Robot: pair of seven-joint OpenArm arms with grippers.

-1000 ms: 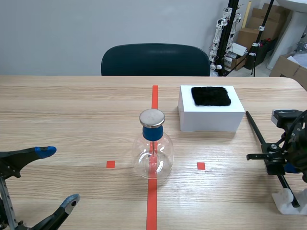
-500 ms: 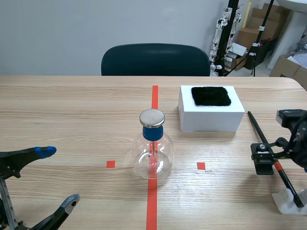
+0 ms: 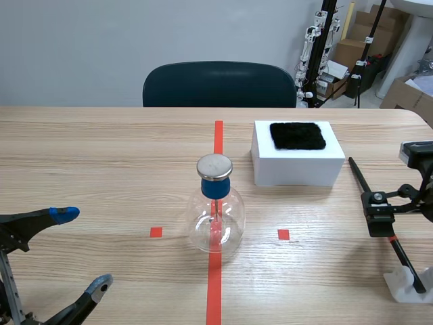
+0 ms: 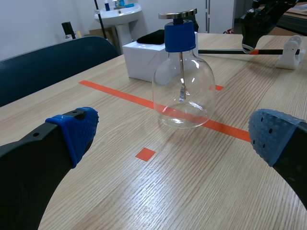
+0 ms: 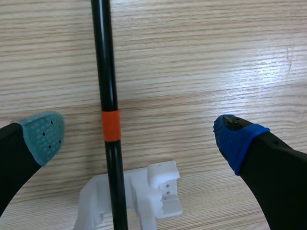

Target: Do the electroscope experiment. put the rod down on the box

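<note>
Rod (image 5: 106, 72) lies on white stand (image 5: 158, 191), apparently untouched, inside the spread right pincer (image 5: 138, 136); left pincer (image 4: 175, 134) spread too.

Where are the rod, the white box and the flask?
rod (image 5: 111, 125): right wrist view, on its orange band.
white box (image 3: 295, 170): scene view, on its front wall.
flask (image 3: 231, 215): scene view, on its glass bulb.

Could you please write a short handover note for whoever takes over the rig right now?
Left gripper: open, holding nothing, low at the table's near left.
Right gripper: open over the rod, a finger on each side, no grip.
Rod: near end on the white stand, far end on the table beside the box.
Electroscope: on the centre tape line.
Done: rod not yet on the box.
To do: grip the rod and lay it on the box.
</note>
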